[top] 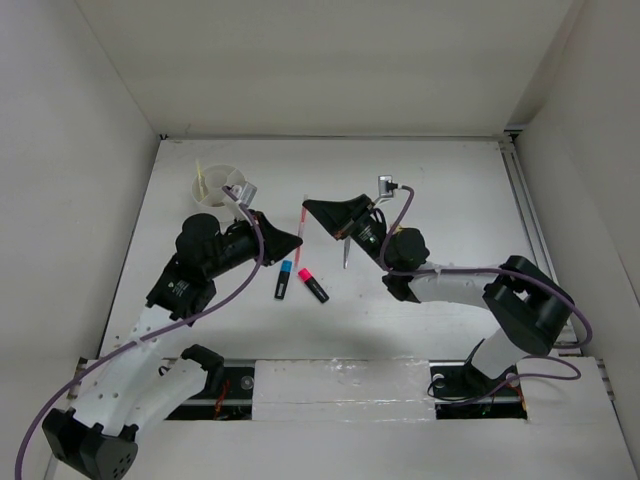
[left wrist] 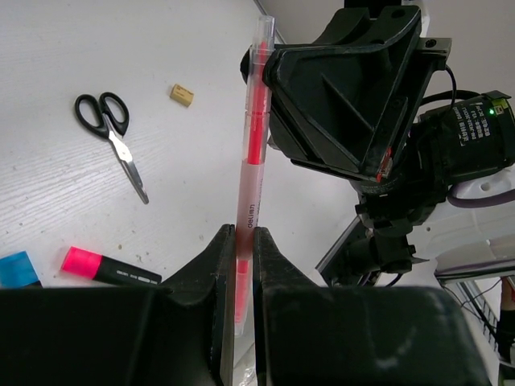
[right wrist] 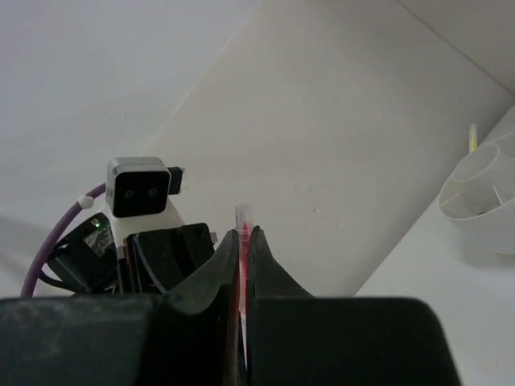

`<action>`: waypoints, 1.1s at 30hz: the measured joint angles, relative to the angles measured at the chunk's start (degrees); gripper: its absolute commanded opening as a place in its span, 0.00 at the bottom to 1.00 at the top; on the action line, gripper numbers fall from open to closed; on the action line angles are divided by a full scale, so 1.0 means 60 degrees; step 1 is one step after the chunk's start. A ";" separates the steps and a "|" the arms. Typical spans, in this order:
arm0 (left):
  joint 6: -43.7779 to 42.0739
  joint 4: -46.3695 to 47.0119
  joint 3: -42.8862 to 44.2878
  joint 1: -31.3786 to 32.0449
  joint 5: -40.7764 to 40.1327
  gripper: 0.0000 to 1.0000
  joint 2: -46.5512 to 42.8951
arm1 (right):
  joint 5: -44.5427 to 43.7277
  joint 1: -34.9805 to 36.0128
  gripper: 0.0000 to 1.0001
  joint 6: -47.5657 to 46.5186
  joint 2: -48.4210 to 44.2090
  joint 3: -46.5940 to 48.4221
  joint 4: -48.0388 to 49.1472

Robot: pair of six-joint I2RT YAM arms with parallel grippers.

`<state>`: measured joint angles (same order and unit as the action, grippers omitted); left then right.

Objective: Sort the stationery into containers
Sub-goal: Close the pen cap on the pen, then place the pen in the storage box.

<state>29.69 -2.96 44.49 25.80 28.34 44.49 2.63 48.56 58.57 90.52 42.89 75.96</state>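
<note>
Over the white table (top: 460, 200), the left gripper (top: 296, 240) and right gripper (top: 308, 208) each pinch the thin pink pen (top: 300, 225); the white bowl (top: 225, 168) sits far left.

Left wrist view. You are looking at one short line of dark print running lengthwise along the clear barrel of the thin pink pen (left wrist: 253, 145), low on the shaft; the letters are showing too small to read with certainty. Fine white lettering is sitting in a small block on the other arm's black housing at right, likewise illegible.
</note>
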 measured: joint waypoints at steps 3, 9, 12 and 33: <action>-0.0007 -0.0011 0.0000 0.0004 -0.0004 0.00 -0.0018 | 0.0000 0.0018 0.11 -0.0018 0.0000 0.0000 0.0022; -0.0004 0.0255 -0.0007 -0.0011 -0.0266 0.00 -0.0146 | 0.0393 0.0211 0.31 0.0004 -0.0007 -0.0044 -0.0058; 0.0055 0.0692 -0.0157 -0.0069 -0.0525 0.00 -0.0448 | 0.0801 0.0546 0.40 -0.0007 -0.0007 -0.0124 -0.0153; 0.0576 0.0015 0.1071 -0.0273 -0.7169 0.00 0.2171 | 0.1756 -0.1621 0.88 -0.0033 -0.2670 -0.2426 -0.0266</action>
<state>33.15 -2.87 50.92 24.16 -14.68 57.52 13.17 38.83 58.37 74.50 28.34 74.37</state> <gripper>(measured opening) 0.033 0.876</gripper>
